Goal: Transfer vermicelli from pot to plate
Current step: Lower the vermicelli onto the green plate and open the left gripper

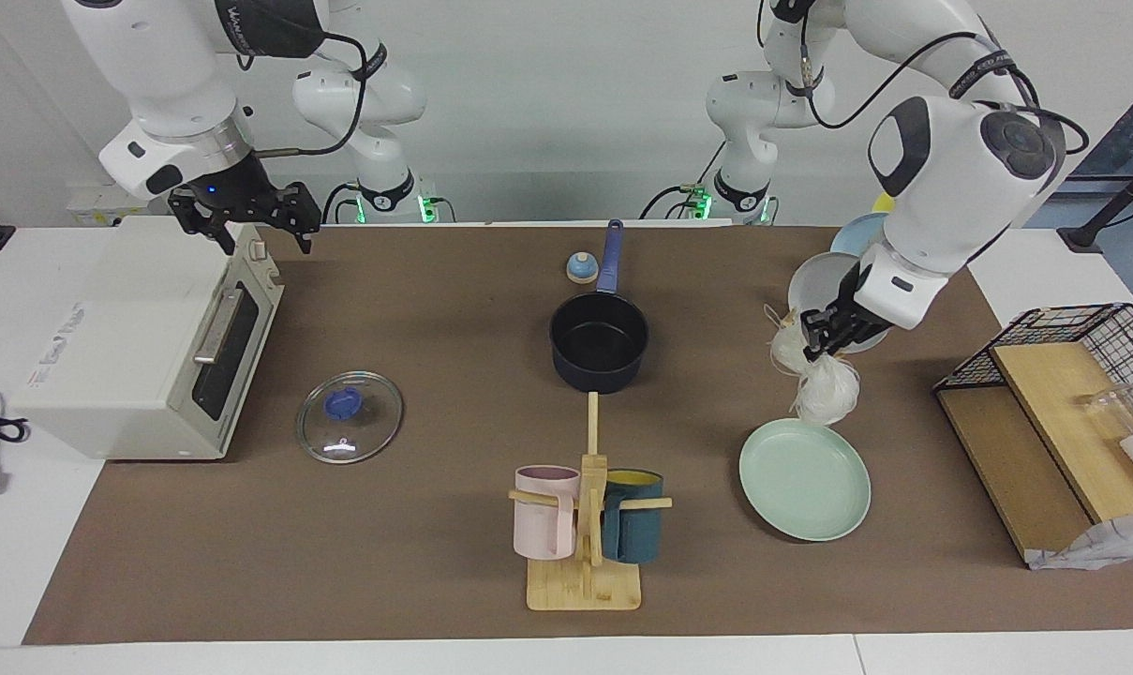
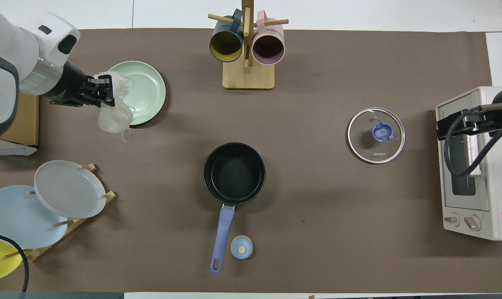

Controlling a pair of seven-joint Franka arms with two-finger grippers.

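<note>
A whitish clump of vermicelli (image 1: 821,384) (image 2: 114,116) hangs in the air with my left gripper (image 1: 817,343) (image 2: 104,90) shut on its top. It dangles just above the rim of the mint-green plate (image 1: 791,492) (image 2: 147,89), on the side nearer to the robots. The dark navy pot (image 1: 599,370) (image 2: 234,147) stands mid-table with its blue handle (image 2: 221,234) pointing toward the robots; its black inside shows nothing in it. My right gripper (image 1: 247,223) waits open over the toaster oven's top edge.
A toaster oven (image 1: 144,337) sits at the right arm's end, a glass lid (image 1: 350,416) beside it. A mug rack (image 1: 585,525) stands farther out than the pot. A plate rack (image 2: 47,207) and a wire basket (image 1: 1081,375) are at the left arm's end. A small blue knob (image 2: 241,247) lies by the handle.
</note>
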